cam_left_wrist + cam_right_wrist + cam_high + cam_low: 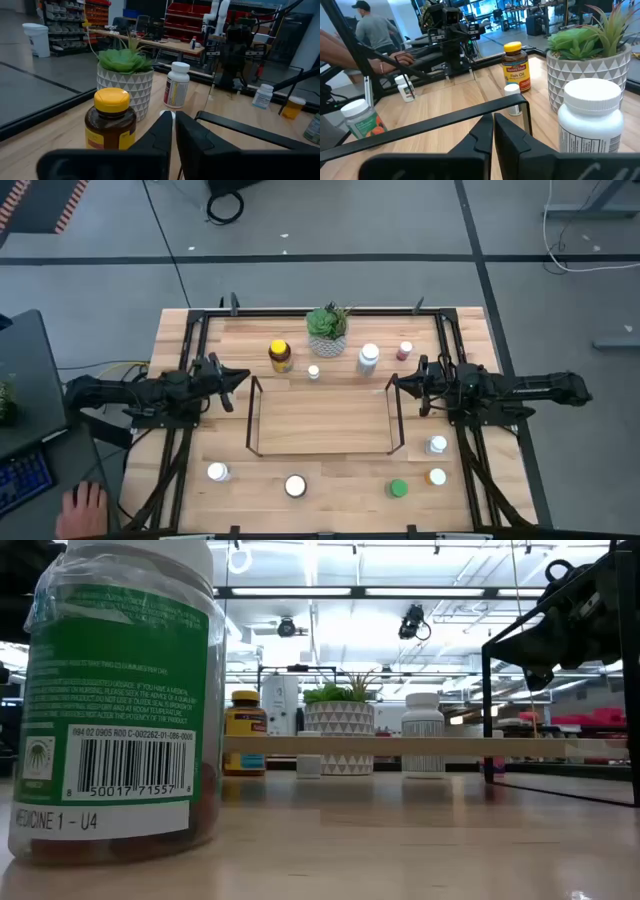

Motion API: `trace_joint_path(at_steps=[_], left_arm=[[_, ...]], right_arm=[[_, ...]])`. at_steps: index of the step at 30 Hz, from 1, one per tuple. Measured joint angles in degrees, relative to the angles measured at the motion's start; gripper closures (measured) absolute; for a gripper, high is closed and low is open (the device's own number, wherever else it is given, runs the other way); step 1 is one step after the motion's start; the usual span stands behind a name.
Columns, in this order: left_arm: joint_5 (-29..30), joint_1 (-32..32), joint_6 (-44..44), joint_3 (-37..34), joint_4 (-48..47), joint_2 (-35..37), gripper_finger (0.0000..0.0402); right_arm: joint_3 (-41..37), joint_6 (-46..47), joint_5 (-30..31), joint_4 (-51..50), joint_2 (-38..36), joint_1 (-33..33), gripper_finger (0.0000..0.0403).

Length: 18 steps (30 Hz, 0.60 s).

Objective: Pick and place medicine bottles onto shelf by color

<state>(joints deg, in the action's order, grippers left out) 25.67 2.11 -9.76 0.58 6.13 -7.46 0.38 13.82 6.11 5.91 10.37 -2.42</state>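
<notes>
Green-labelled bottle (115, 690) looms close — shelf (322, 420) empty, left gripper (243, 378) and right gripper (394, 383) closed.

Nine medicine bottles stand on the wooden table (470, 330), seen from above. Four sit along the far side: one amber bottle with a yellow cap (280, 355), one tiny white bottle (313, 372), one larger white bottle (368, 358), and one pinkish bottle (404, 351). Five sit nearer the front: three white-capped bottles (217, 472) (295, 486) (437, 445), one green-capped bottle (398, 489), and one orange bottle (437, 477) with a white cap. There is one wire shelf (322, 423), one potted green plant (327, 327), two robot arms, and one person's hand (82, 508) at the lower left edge.
</notes>
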Motion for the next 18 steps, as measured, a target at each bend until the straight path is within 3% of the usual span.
trace_joint_path(at_steps=[18], left_arm=[[0.00, 0.00, -0.02, -0.02, 0.00, -0.02, 0.0369]], right_arm=[[0.02, 0.00, 0.00, 0.00, 0.02, -0.02, 0.0380]])
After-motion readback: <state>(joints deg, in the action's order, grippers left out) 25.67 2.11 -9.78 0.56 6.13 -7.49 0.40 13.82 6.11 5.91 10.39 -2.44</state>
